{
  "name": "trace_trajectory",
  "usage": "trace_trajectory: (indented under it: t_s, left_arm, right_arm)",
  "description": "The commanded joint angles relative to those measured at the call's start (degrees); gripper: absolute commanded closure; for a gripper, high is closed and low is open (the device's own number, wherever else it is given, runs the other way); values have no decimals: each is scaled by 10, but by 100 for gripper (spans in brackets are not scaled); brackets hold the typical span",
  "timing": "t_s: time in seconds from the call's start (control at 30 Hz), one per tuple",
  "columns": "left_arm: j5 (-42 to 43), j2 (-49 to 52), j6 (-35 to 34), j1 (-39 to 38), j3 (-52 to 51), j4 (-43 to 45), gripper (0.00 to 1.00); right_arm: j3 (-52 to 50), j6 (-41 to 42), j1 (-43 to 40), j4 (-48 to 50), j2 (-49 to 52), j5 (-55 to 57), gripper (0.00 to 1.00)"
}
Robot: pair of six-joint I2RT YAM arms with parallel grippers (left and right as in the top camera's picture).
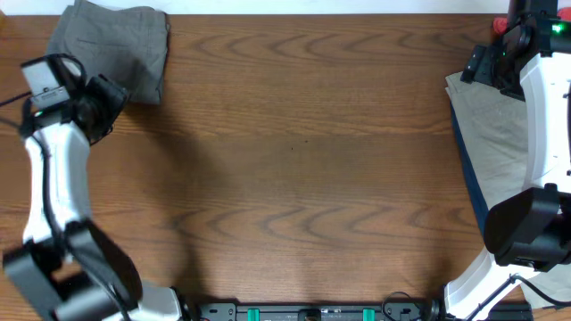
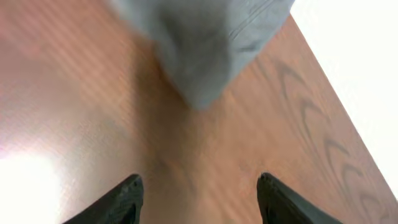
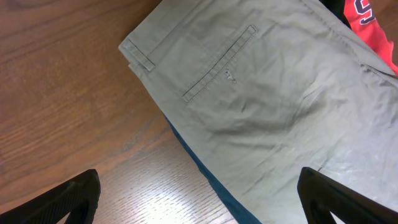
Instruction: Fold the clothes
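A brown wood-grain table [image 1: 303, 160] carries everything; the folded grey-green woven shorts [image 1: 116, 45] lie as a compact bundle at its far left corner, one edge close to the table's back rim.

The left gripper [image 2: 199, 186] hangs just beside that bundle on the near side, apart from it; its two black fingers [image 2: 127, 199] are spread with only bare wood between them, and the left wrist view shows the grey cloth blurred ahead of the fingertips.

At the right edge of the table lies a loose stack; the beige woven shorts [image 3: 267, 93] are on top, spread flat with the waistband, a belt loop and a stitched slit pocket facing up; a dark blue garment [image 3: 211, 180] lies beneath them, showing only as a narrow strip along their edge; a red garment [image 3: 373, 25] with white print peeks out at the far side of the beige shorts, with a sliver of black cloth [image 3: 339, 9] next to it, too little of it showing to tell what it is.

The right gripper [image 3: 199, 186] hovers above this stack near the waistband corner; its fingers are wide apart and grip nothing; whether they touch the cloth cannot be told.
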Motion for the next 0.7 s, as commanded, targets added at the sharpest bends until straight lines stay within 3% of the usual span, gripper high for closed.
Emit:
trace_trajectory:
  t_s: [0.0, 0.23, 0.53, 0.57, 0.6, 0.67]
  left_arm:
    - [-5, -52, 15, 9, 2, -84, 41]
    - [-5, -163, 93, 9, -3, -304, 45]
    - [0, -366, 128, 9, -57, -425, 44]
    - [0, -389, 127, 9, -61, -441, 26]
    - [0, -407, 128, 9, -61, -455, 2]
    - [0, -442, 128, 9, -61, -477, 2]
  right_arm:
    - [0, -5, 0, 0, 3, 2, 1]
    - [0, -5, 0, 0, 3, 2, 1]
    - [0, -5, 0, 0, 3, 2, 1]
    - [0, -5, 0, 0, 3, 2, 1]
    - [0, -5, 0, 0, 3, 2, 1]
    - [0, -5, 0, 0, 3, 2, 1]
